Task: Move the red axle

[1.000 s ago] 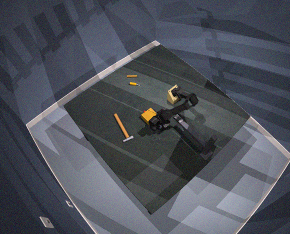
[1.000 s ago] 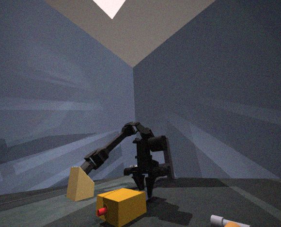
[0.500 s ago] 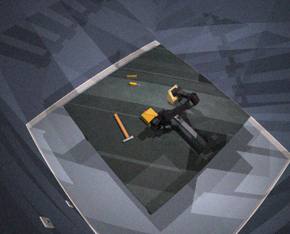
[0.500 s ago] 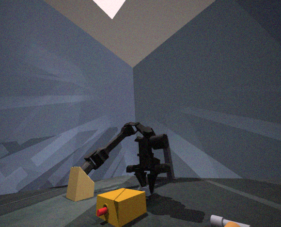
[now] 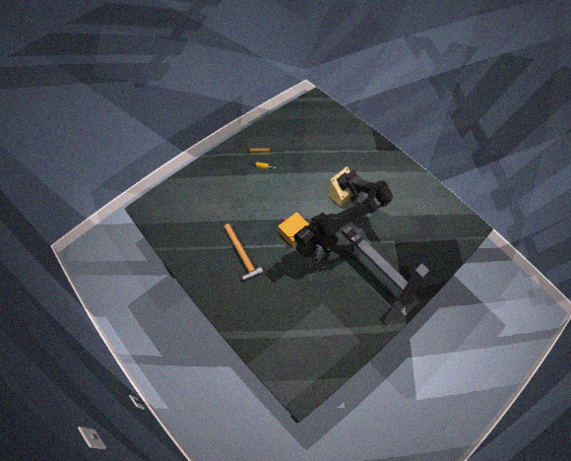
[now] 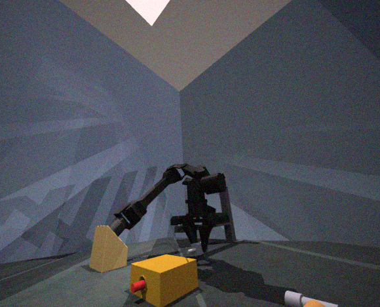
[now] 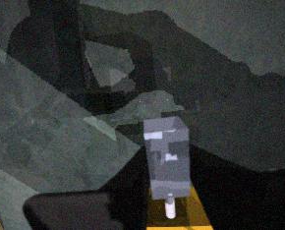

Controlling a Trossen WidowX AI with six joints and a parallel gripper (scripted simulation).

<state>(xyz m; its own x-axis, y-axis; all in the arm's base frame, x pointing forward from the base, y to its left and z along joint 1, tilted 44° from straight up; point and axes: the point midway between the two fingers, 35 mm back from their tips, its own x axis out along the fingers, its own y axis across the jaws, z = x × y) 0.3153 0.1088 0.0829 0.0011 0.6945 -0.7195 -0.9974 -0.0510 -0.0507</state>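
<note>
Blue-grey walls surround the yellow beam (image 5: 293, 227) (image 6: 178, 277) (image 7: 201, 210).

The beam (image 5: 294, 226) (image 6: 178, 279) (image 7: 201, 216) is plain orange-yellow, the axle (image 5: 284, 220) (image 6: 137, 286) at its left end in the exterior view bright red. Black covers the arm (image 5: 350, 216) (image 6: 155, 193); its wedge-shaped mount (image 5: 339, 192) (image 6: 105, 250) is pale tan. The wrist view shows a grey block (image 7: 168, 169) with lighter and darker patches and a white pin (image 7: 170, 207). At left from the top, the hammer (image 5: 238, 248) pairs orange with silver. Pale bands streak the dark green mat (image 5: 276, 307).
</note>
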